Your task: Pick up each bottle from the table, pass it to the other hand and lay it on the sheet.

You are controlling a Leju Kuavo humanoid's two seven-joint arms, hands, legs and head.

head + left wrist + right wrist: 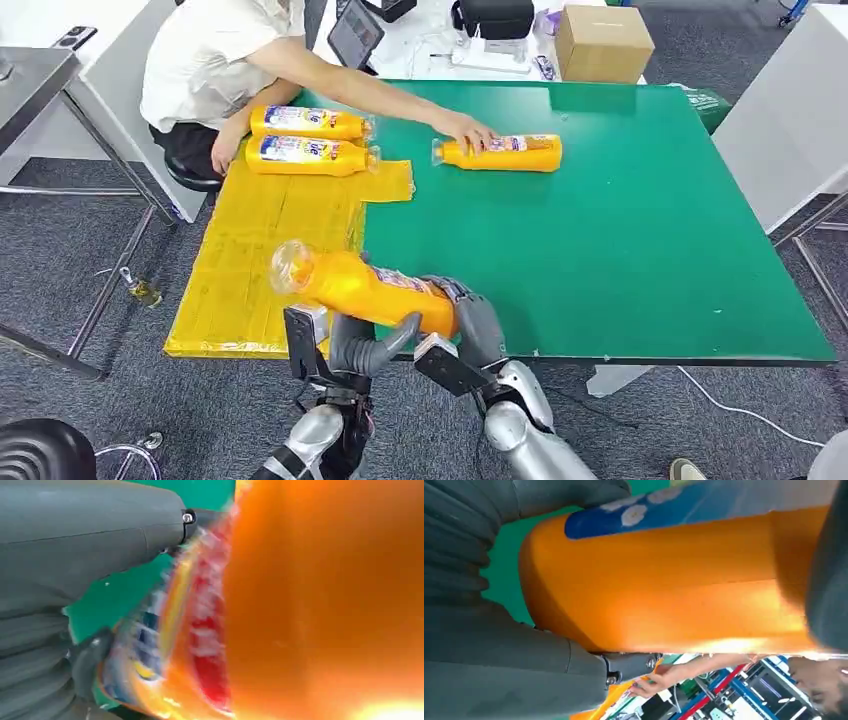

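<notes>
Both hands are at the orange bottle (365,290) at the table's (640,260) near edge: left hand (372,345) open under its middle, right hand (470,315) clamping its base. Open green lies beyond; two bottles (305,140) rest on the yellow sheet (260,250).

The right hand (470,322), with the left hand open beneath, gripped one orange bottle (365,289) above the table's (620,250) near edge. Two bottles (310,139) lay on the yellow sheet (260,260).
</notes>
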